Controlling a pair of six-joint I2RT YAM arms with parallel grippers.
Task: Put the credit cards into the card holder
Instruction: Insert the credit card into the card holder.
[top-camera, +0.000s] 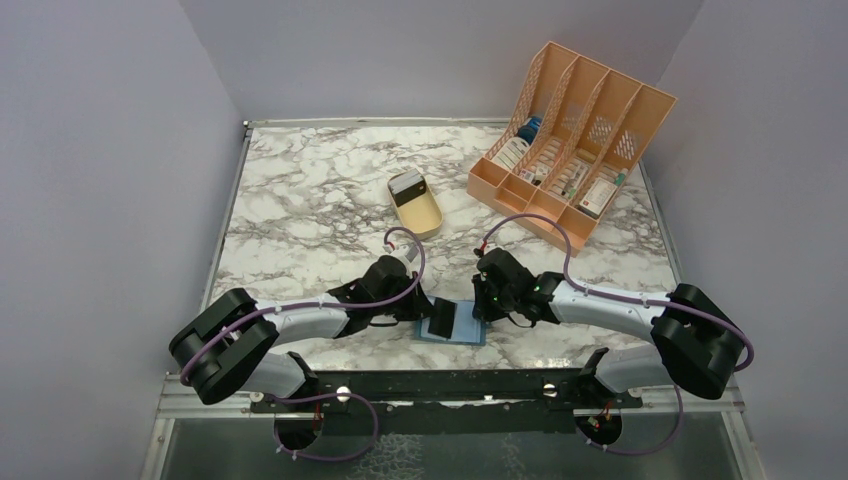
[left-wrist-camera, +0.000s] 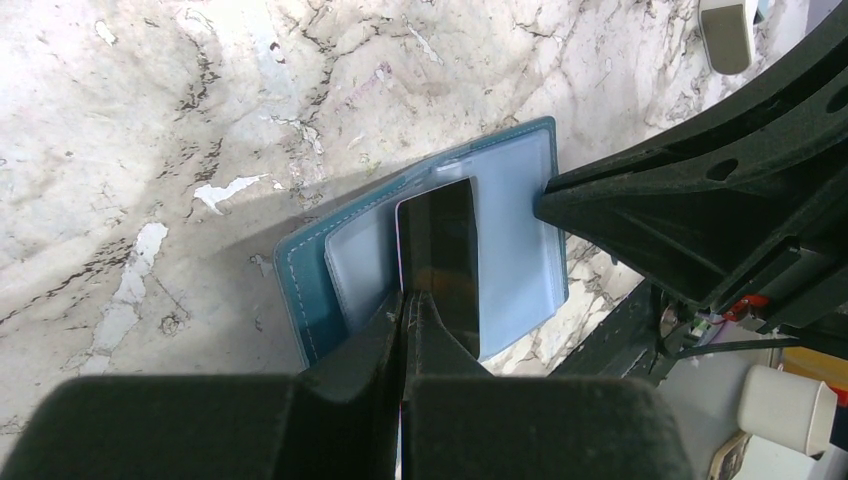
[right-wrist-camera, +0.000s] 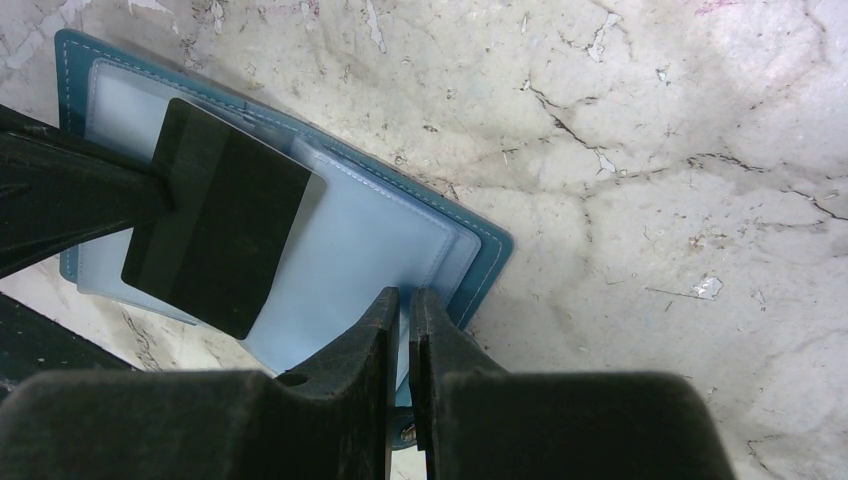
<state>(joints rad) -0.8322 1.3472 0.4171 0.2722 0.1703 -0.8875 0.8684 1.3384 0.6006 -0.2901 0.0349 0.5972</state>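
Left gripper (left-wrist-camera: 405, 300): black credit card (left-wrist-camera: 440, 240) is being pinched over the card holder (left-wrist-camera: 515, 250).
Right gripper (right-wrist-camera: 402, 300): holder's edge is seemingly being clamped.

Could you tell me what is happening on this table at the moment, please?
The left claw is shut on a thin black plastic card, holding it over the pale blue pocketed face of the open folding card holder on the marbled table. The right claw is shut on that holder's edge, apparently steadying it. Whether the card's tip has entered a pocket cannot be told. A tan oval tray and an orange slotted rack stand farther back.
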